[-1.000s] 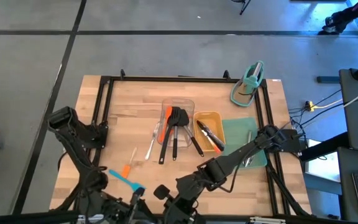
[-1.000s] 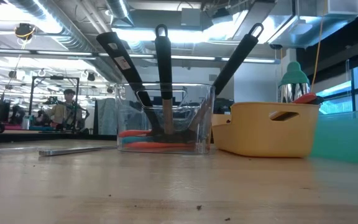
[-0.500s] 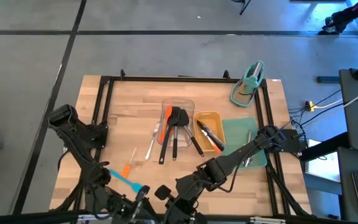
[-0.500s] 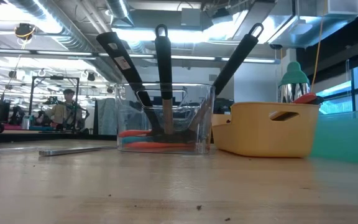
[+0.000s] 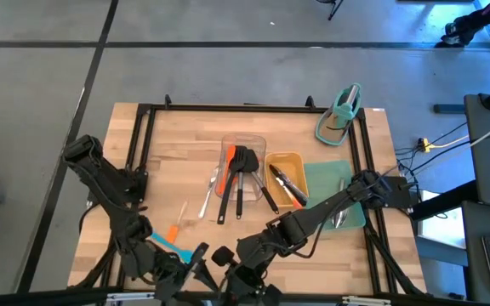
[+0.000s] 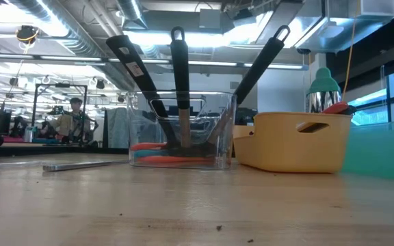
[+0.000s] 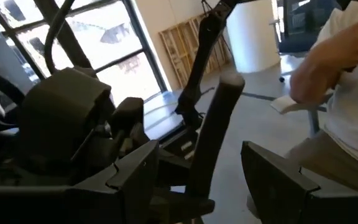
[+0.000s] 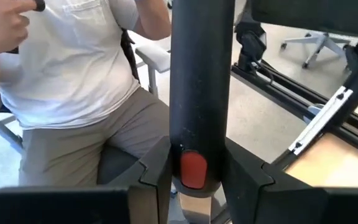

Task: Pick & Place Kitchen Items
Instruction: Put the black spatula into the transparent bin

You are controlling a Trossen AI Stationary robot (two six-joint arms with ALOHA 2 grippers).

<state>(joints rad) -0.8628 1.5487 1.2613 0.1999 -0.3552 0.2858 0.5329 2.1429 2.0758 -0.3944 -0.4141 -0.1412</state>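
Right jaws pinching a black-handled utensil point(image 8: 201, 93), left jaws spread and empty, both at the counter's point(image 5: 177, 136) near edge, black turners point(image 5: 243, 174) leaning in clear tray point(image 5: 243, 143), tongs in yellow tray point(image 5: 289, 161).

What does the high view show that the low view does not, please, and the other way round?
Only the high view shows both arms at the table's near edge, the blue spatula on the wood and the teal stand at the far right corner. Only the low view shows the room behind, with a person far off. Both show the clear tray with black handles leaning out, the yellow tray beside it, and a steel utensil on the table.
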